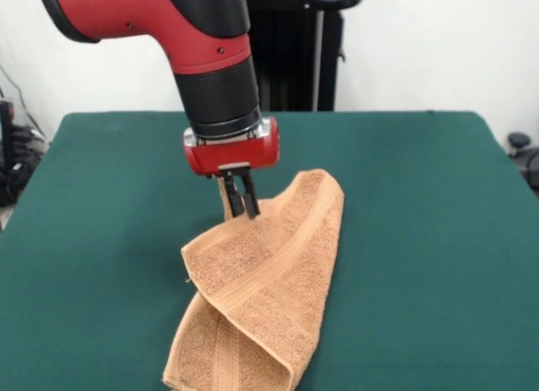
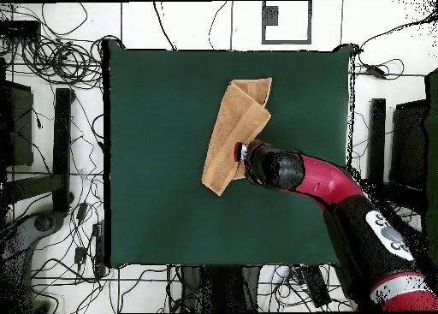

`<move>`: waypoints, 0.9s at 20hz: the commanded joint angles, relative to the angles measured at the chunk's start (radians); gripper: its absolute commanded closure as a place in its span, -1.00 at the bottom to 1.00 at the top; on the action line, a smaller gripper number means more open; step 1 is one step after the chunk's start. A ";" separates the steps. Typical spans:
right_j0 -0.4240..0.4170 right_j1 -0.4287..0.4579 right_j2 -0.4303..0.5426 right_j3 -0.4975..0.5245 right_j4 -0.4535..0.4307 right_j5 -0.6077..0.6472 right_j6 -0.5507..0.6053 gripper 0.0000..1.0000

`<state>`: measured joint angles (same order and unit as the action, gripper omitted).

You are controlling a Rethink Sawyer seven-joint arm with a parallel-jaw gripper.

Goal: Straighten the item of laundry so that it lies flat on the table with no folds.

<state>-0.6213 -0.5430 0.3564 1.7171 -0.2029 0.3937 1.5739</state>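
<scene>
The orange-tan towel [image 1: 269,290] lies folded over itself on the green table [image 1: 421,239], a long crumpled shape with a woven band showing along its length. My gripper [image 1: 241,207] points straight down over the towel's far end. Its two fingers stand close together and pinch a raised bit of the towel's edge. In the overhead view the towel [image 2: 229,127] runs lengthwise near the middle of the table [image 2: 154,157], and the gripper [image 2: 240,151] is at the towel's right edge, mostly hidden under the arm. The white tag does not show.
The arm [image 2: 342,191] reaches in from the lower right in the overhead view. Cables and stands [image 2: 60,131] lie on the floor around the table. The robot's black pedestal [image 1: 295,54] stands behind the table's far edge.
</scene>
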 commanded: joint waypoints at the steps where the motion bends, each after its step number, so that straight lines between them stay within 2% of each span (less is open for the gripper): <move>1: 0.071 0.018 -0.025 0.112 0.053 -0.032 0.241 1.00; 8: 0.097 0.011 -0.046 0.110 0.074 -0.038 0.241 1.00; 13: 0.086 0.023 -0.035 0.119 0.080 -0.118 0.243 1.00; 18: 0.090 0.018 -0.037 0.121 0.089 -0.118 0.227 1.00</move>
<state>-0.5799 -0.5495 0.3079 1.7413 -0.1593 0.3165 1.5739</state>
